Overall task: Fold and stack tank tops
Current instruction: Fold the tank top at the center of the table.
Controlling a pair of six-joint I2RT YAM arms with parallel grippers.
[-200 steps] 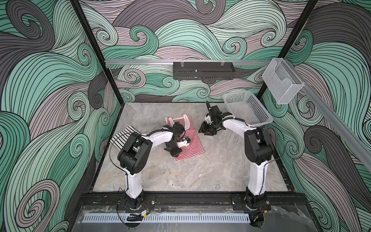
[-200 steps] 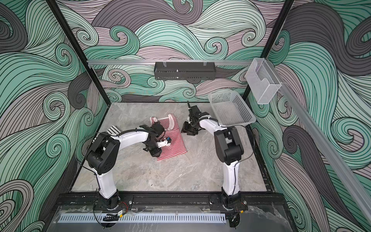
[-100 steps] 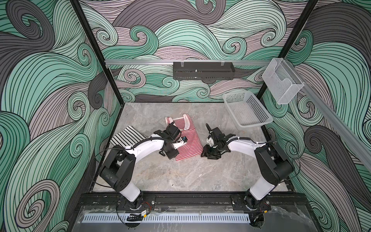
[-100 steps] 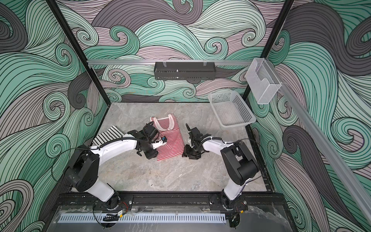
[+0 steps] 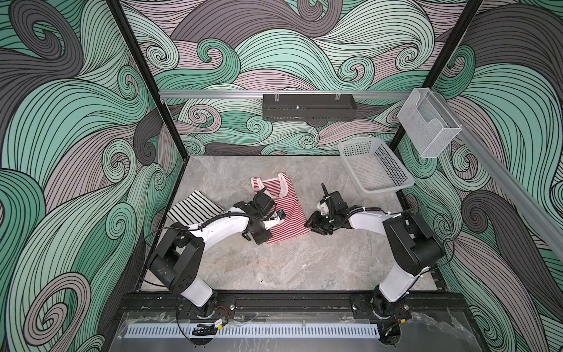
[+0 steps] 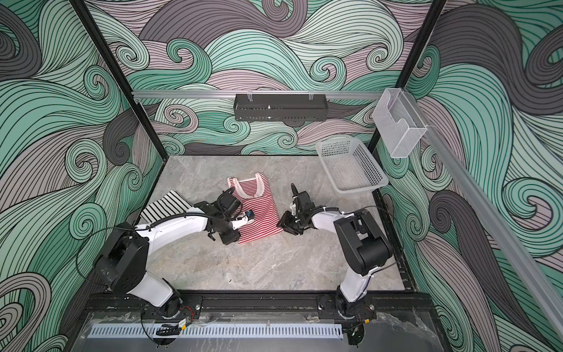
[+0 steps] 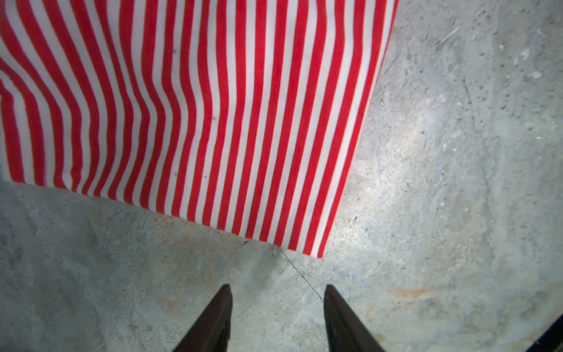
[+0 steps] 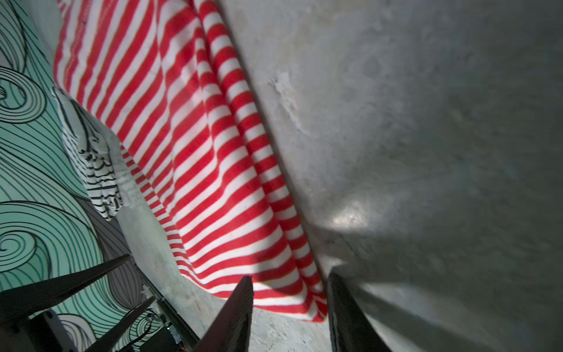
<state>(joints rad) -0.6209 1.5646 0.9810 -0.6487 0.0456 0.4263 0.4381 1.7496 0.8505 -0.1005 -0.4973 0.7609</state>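
Cloth lies in two places. The red-and-white tank top [image 5: 289,207] is spread flat mid-bench [image 5: 289,268], straps toward 12 o'clock. The black-and-white tank top [image 5: 195,207] sits folded at 9 o'clock. The left pincer [image 7: 277,289] is moderately parted over bare stone just short of the hem's 7 o'clock corner, holding nothing. The right pincer [image 8: 291,275] straddles the hem's 4 o'clock corner, fingers apart, cloth between them unpinched. A white basket [image 5: 388,191] stands at 2 o'clock.

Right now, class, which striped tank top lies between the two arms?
The red-and-white striped knit tank top, mid-table; the black-and-white striped one lies apart, off to the robot's left.
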